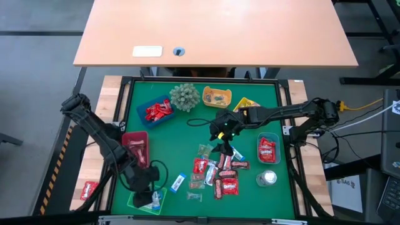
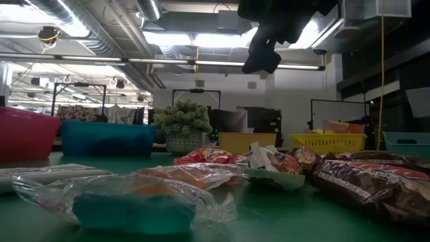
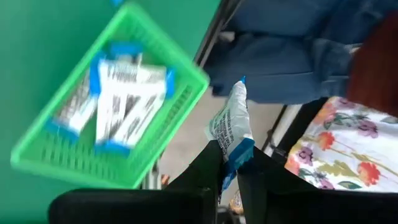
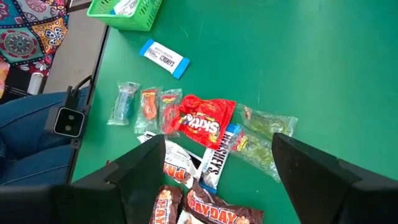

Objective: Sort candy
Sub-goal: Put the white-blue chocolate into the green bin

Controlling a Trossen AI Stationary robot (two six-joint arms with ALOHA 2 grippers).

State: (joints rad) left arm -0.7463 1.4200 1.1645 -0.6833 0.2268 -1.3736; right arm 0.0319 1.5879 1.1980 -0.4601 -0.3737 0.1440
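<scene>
The candy lies in a loose pile [image 1: 219,172] on the green mat: red, brown and clear packets, seen close in the right wrist view [image 4: 202,121]. My right gripper [image 1: 222,132] [image 4: 217,146] hangs open above the pile and touches nothing. A blue-white candy [image 1: 179,182] lies apart on the mat. At the table's near left corner my left gripper [image 1: 147,192] [image 3: 230,152] is shut on another blue-white candy [image 3: 231,121], beside a green basket [image 3: 180,118] that holds more blue-white candies [image 3: 121,102]. My left gripper pinches one end [image 3: 234,151] of the blue-white candy between its two fingers. The rest of the packet sticks out past the fingertips. The candy is lifted clear and touches neither the basket nor the mat.
A blue tray [image 1: 142,117] with red candy, a spiky plant ball [image 1: 184,97], a yellow tray [image 1: 217,97] and a yellow basket [image 1: 247,104] line the far side. A dark red tray [image 1: 135,137] stands left and a light blue tray [image 1: 260,152] right. A person's legs show past the near edge.
</scene>
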